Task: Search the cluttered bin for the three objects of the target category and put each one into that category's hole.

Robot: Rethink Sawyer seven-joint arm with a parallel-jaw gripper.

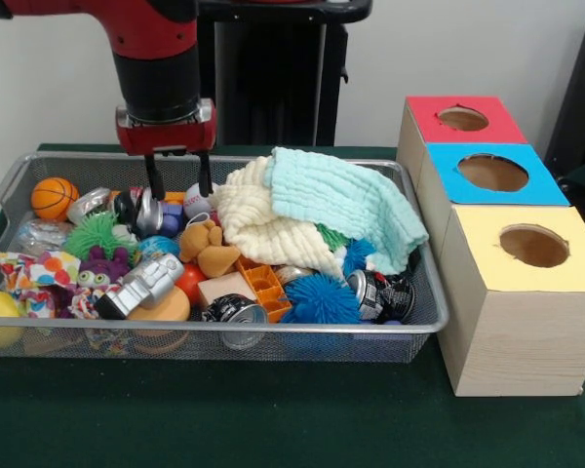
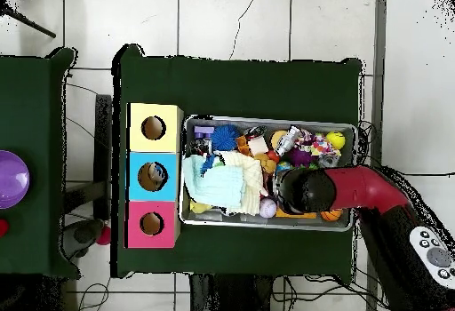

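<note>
Cluttered bin (image 1: 424, 322) sits at the worktop's (image 1: 273, 419) front edge.
Above its far side, the pincer (image 1: 178, 180) hangs open, holding nothing.

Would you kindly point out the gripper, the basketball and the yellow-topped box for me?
gripper (image 1: 179, 181): front view, midway between its two dark fingertips, which stand apart.
basketball (image 1: 55, 197): front view, middle of the orange ball.
yellow-topped box (image 1: 502, 255): front view, bare yellow top left of the hole.

Robot lab, green-covered table (image 1: 273, 429), tiled floor (image 2: 267, 23), colour-topped sorting boxes (image 1: 522, 292)
</note>
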